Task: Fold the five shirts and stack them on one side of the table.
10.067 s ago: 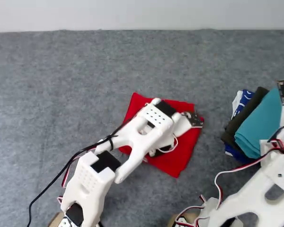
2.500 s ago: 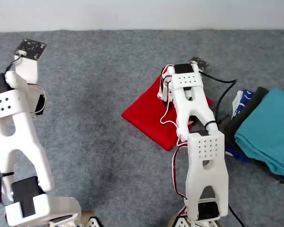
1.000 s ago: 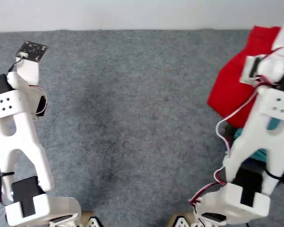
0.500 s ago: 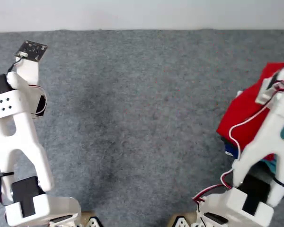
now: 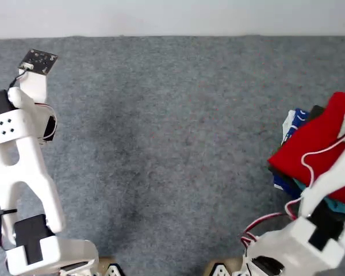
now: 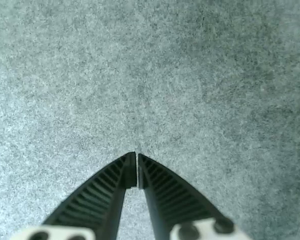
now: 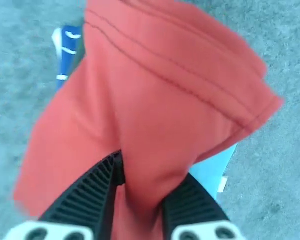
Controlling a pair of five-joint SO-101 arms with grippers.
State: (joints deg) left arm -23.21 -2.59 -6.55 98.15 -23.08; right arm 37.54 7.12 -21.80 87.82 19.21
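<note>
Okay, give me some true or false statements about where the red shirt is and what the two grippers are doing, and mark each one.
1. The right gripper is shut on the red shirt. True.
2. The red shirt lies flat in the middle of the table. False: it is over the pile of shirts at the table's edge by the right arm.
3. The left gripper holds a blue shirt. False: it is shut and empty, over bare gray table.
4. A blue shirt shows at the pile's edge, lower than the red one. True.
</note>
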